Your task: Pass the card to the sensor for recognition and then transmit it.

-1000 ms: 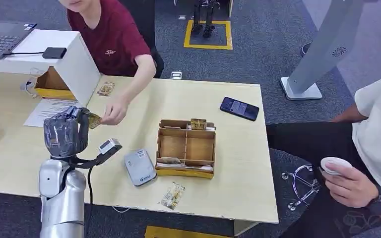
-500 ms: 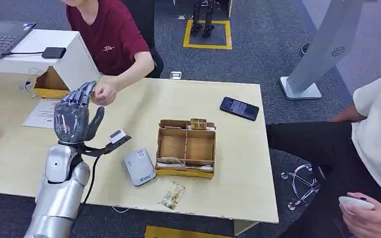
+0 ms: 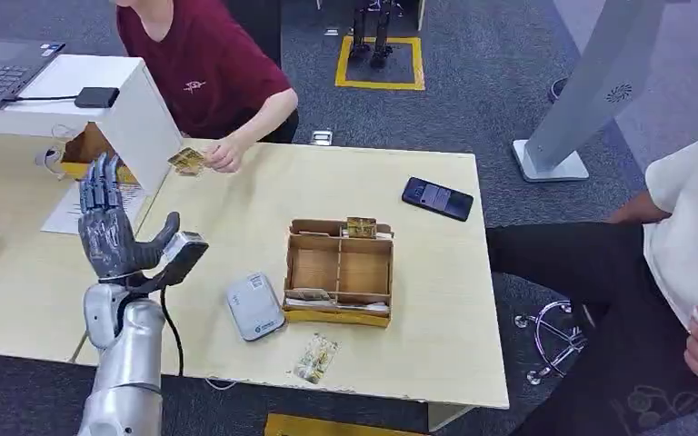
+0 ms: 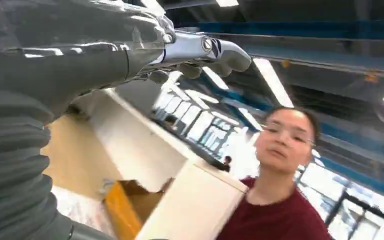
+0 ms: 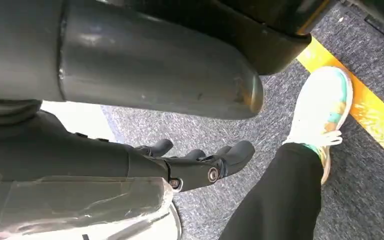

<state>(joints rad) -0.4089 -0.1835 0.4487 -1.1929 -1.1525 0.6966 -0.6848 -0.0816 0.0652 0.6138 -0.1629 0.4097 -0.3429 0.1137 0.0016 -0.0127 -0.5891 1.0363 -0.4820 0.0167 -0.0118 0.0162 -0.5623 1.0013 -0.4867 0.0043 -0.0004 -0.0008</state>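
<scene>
While raised upright, left hand [image 3: 109, 232] fingers [image 3: 100, 186] spread, holding nothing, right hand [image 5: 200, 162] fingers loosely apart, empty

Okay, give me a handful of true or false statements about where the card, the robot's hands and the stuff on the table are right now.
1. The left hand is raised with its fingers apart and holds nothing. True.
2. The card is in the robot's left hand. False: the person in the red shirt holds it at the table's far edge.
3. The black phone lies inside the wooden organizer box. False: it lies on the table, apart from the box.
4. The grey card reader sits on the table beside the wooden organizer box. True.
5. The right hand hangs low over grey carpet, holding nothing. True.
</scene>
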